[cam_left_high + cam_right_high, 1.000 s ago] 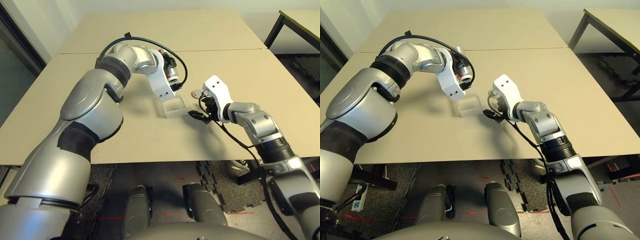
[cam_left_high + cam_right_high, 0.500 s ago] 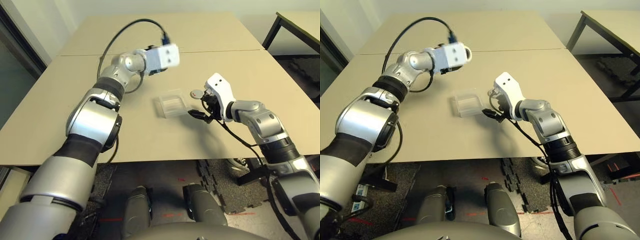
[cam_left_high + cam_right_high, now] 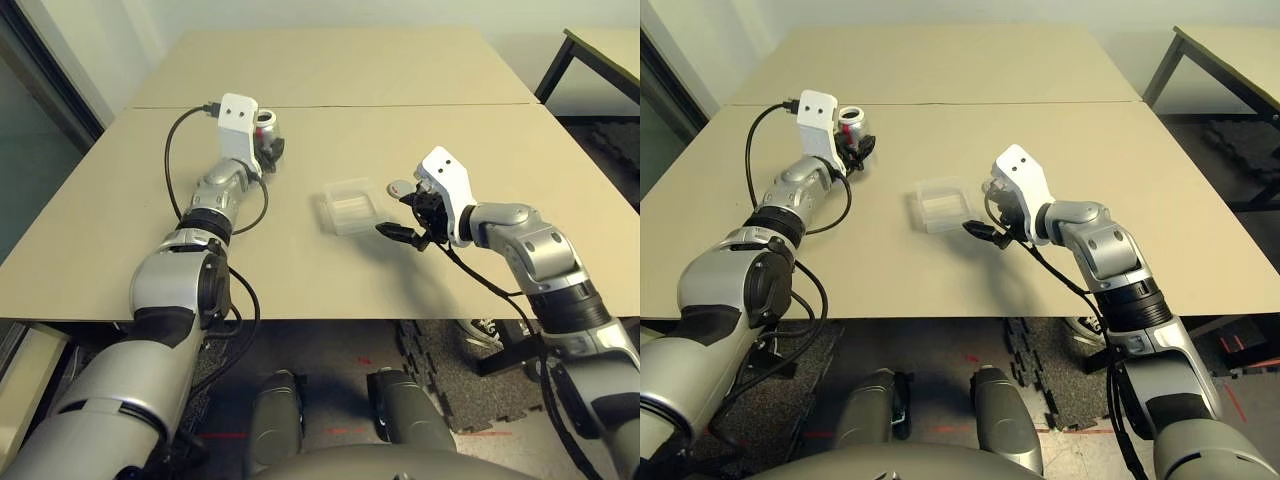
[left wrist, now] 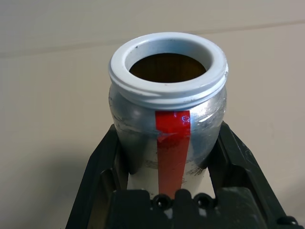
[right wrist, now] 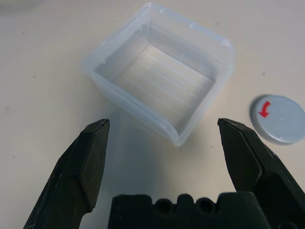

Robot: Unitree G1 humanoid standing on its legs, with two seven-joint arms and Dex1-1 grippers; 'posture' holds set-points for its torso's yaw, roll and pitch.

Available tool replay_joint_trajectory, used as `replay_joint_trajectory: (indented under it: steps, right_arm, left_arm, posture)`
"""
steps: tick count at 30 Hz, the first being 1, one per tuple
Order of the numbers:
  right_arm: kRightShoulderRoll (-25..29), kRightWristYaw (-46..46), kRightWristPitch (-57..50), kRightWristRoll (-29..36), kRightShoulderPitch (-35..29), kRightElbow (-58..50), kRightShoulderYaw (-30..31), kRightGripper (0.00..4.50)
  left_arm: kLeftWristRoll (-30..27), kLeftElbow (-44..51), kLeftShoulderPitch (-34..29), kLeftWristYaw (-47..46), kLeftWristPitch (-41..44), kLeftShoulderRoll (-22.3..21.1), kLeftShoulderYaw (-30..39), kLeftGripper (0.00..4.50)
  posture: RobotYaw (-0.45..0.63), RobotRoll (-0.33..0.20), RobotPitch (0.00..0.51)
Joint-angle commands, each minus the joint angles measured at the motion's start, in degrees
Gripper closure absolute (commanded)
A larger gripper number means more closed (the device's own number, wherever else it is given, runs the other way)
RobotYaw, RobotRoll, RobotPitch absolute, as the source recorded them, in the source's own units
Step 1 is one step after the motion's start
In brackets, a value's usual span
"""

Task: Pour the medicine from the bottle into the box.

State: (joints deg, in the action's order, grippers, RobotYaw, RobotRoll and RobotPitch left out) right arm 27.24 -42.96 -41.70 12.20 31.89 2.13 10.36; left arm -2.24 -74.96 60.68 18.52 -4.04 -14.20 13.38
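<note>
- Far left: our left gripper [image 4: 167, 191] is clamped on the bottle [image 4: 167, 102], one black finger on each side of the silvery body, red stripe facing the wrist camera.
- Bottle [image 3: 266, 131] is upright, white rim on top, mouth uncapped, held out at the table's [image 3: 120, 220] left side, well apart from the box.
- Can't tell if its base touches the table or sits just above it.
- Inside of the bottle looks dark brown; medicine can't be made out there.
- Middle: box [image 3: 349, 205] lies flat on the table, open side up, clear plastic; right wrist view [image 5: 162, 90] shows no pill in it as far as we can see, too small to be sure.
- Step, our read: bottle parked upright to the side; pour looks done or paused, can't confirm which.
- Next move if the pill is still in the bottle: carry it back over the box and tip the mouth down over the opening.
- Right: our right gripper [image 5: 167, 157] hovers just beside the box, fingers spread wide, holding nothing.
- Round grey cap [image 5: 278, 119] with a red arrow lies on the table right beside the box.
- In the way: nothing on the table between bottle and box; right gripper and cap crowd the box's right side.
</note>
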Motion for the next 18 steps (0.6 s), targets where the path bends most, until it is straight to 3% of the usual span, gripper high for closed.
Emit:
replay_joint_trajectory:
  steps: [1, 3, 7, 9, 11, 18]
  right_arm:
    - [0.23, 0.36, -0.51, 0.52, -1.19, -1.28, -1.02, 0.0]
    - [0.31, 0.44, -0.56, 0.47, -1.42, -1.42, -0.97, 0.0]
    - [0.24, 0.6, -0.8, 0.52, -1.57, -1.51, -1.05, 0.0]
    - [0.2, 0.58, -0.29, 0.38, -1.63, -0.78, -0.95, 0.0]
    - [-0.04, 0.69, 0.36, 0.19, -1.51, 0.22, -0.9, 0.0]
    - [-2.4, 2.54, 2.64, -0.03, -0.2, 3.38, -1.59, 0.0]
  left_arm:
    - [2.03, 1.11, 2.17, 0.94, -1.79, -0.43, -2.56, 2.07]
    - [7.38, 1.64, 4.3, 2.48, -5.33, -1.4, -8.3, 2.07]
    - [25.27, 2.56, 9.82, 4.04, -16.91, -4.23, -27.08, 2.07]
    - [37.79, 3.21, 14.52, 3.26, -23.3, -5.86, -39.58, 2.07]
    - [46.3, 2.67, 17.61, 2.28, -25.63, -6.55, -48.52, 2.07]
    - [64.03, 0.55, 21.29, -4.2, -27.53, -5.38, -67.04, 2.07]
  posture:
    - [-0.24, 0.0, 0.076]
    - [-0.24, 0.0, 0.077]
    - [-0.23, 0.0, 0.081]
    - [-0.22, 0.0, 0.08]
    - [-0.22, 0.0, 0.078]
    - [-0.25, 0.0, 0.072]
